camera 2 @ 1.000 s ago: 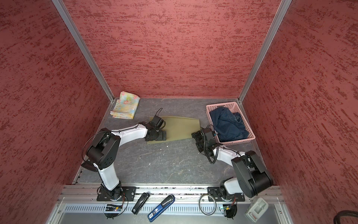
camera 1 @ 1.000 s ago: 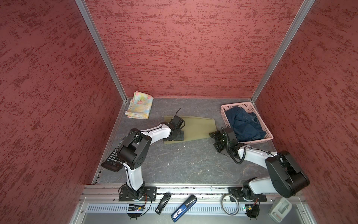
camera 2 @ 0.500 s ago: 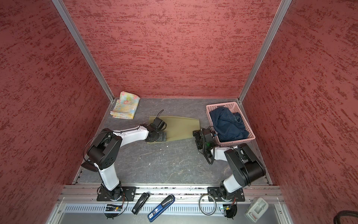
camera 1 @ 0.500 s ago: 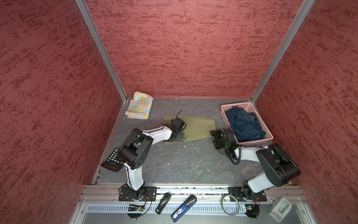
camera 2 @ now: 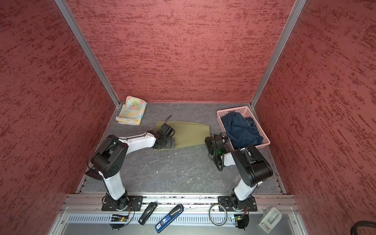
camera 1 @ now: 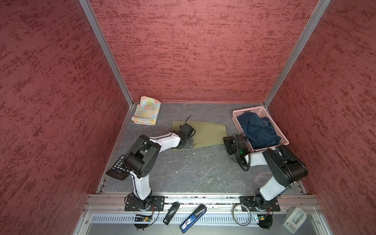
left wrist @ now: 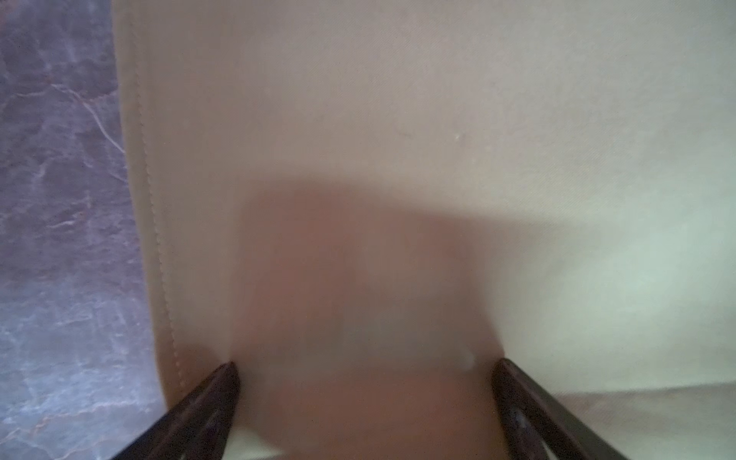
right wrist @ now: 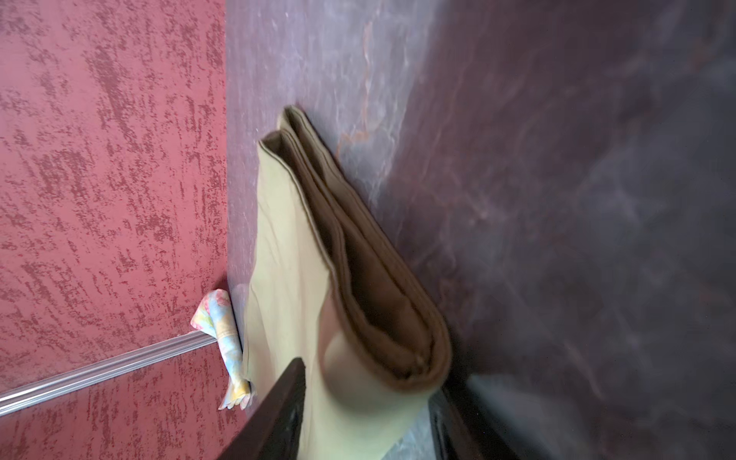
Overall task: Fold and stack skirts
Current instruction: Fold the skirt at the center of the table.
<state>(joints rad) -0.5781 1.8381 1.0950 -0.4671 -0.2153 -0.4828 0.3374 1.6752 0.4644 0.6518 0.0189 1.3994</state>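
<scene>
One end of the olive skirt (right wrist: 286, 278) sits inside the right claw (right wrist: 366, 382).

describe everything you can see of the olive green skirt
The olive skirt is plain, smooth woven cloth with a stitched hem. It lies flat on the grey table, tapering toward one end, several layers showing at its edge. The left gripper, jaws open, is over one end; the right gripper straddles a folded corner at the other end.
</scene>
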